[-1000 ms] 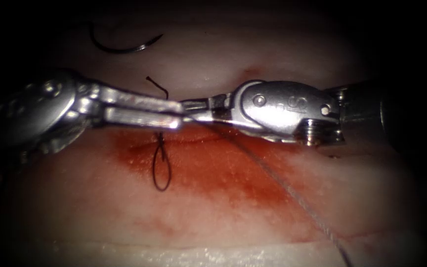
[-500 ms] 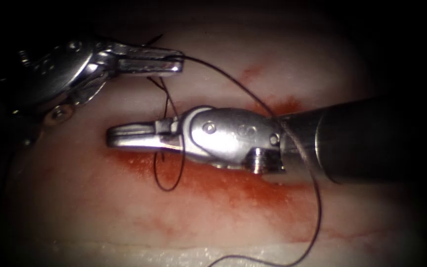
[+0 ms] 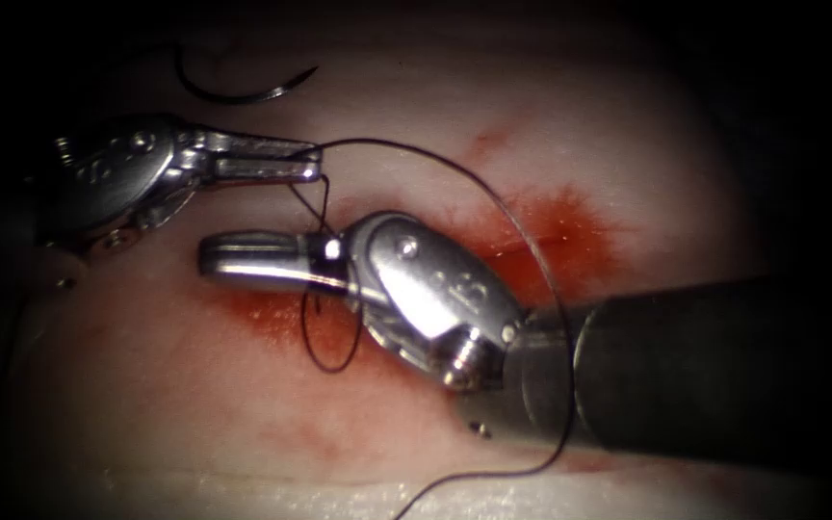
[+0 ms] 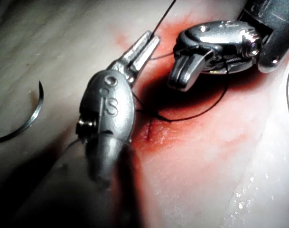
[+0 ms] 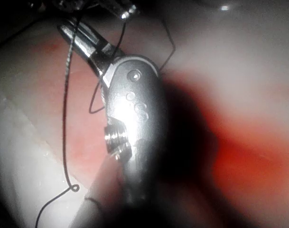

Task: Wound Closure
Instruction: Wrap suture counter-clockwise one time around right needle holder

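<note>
Holding the thin dark thread (image 3: 406, 144) in the left claw (image 3: 312, 171), clamped shut at its tip. Wrapped round the right claw (image 3: 219, 260), shut and seemingly empty: looks like a knot throw. Keep that wrap on, pull gently. Lying loose on the pale pork tissue (image 3: 628, 125), out of it: curved steel needle (image 3: 233, 98).

Pale wet strip (image 3: 243, 496) below reddened area; droplets glisten on it; material unclear.

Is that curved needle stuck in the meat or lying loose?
Lying loose. The needle rests whole on the tissue, both ends showing, held by neither tool.
</note>
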### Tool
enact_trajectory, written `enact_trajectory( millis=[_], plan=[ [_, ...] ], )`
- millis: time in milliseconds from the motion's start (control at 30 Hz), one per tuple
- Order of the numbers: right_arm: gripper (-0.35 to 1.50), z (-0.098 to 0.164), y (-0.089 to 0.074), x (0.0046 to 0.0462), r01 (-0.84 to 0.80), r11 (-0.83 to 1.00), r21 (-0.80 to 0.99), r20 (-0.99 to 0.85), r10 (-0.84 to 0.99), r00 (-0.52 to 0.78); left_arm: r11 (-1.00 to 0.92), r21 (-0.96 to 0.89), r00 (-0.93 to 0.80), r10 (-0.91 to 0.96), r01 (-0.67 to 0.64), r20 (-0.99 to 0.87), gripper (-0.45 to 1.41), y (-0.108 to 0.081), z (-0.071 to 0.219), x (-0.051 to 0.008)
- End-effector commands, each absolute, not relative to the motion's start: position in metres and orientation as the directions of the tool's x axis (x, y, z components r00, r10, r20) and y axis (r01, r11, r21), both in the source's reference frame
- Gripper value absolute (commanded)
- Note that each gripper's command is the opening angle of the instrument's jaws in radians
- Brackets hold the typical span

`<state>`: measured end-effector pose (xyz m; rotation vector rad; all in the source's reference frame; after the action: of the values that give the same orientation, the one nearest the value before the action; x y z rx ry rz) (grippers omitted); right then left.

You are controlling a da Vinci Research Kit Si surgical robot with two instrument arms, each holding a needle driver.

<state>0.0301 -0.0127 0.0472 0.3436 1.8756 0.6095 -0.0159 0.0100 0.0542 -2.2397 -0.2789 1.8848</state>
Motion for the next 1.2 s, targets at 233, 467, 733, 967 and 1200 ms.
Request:
enact_trajectory(
  millis=[233,467,733,967,1200],
  plan=[
    [-0.35,0.0478,-0.0127,0.0294,-0.089,0.808,0.582,-0.768,0.51,-0.386,-0.957,-0.289,0.174,0.289,0.022,-0.941,-0.45,0.0087,0.0557,-0.0151],
    [-0.35,0.048,-0.0117,0.0273,-0.174,0.763,0.623,-0.749,0.517,-0.415,-0.949,-0.314,0.2,0.315,0.039,-0.928,-0.45,0.0064,0.0562,-0.0143],
    [-0.35,0.0478,-0.0114,0.0268,-0.232,0.725,0.648,-0.736,0.519,-0.434,-0.942,-0.333,0.221,0.336,0.054,-0.916,-0.45,0.005,0.0565,-0.0139],
    [-0.35,0.0479,-0.0119,0.0276,-0.27,0.677,0.685,-0.712,0.544,-0.443,-0.944,-0.328,0.214,0.33,0.044,-0.919,-0.45,0.004,0.057,-0.0147],
    [-0.35,0.0485,-0.0125,0.0287,-0.375,0.552,0.745,-0.667,0.616,-0.419,-0.943,-0.331,0.213,0.332,0.039,-0.919,-0.45,0.0041,0.0572,-0.0155]
  ],
)
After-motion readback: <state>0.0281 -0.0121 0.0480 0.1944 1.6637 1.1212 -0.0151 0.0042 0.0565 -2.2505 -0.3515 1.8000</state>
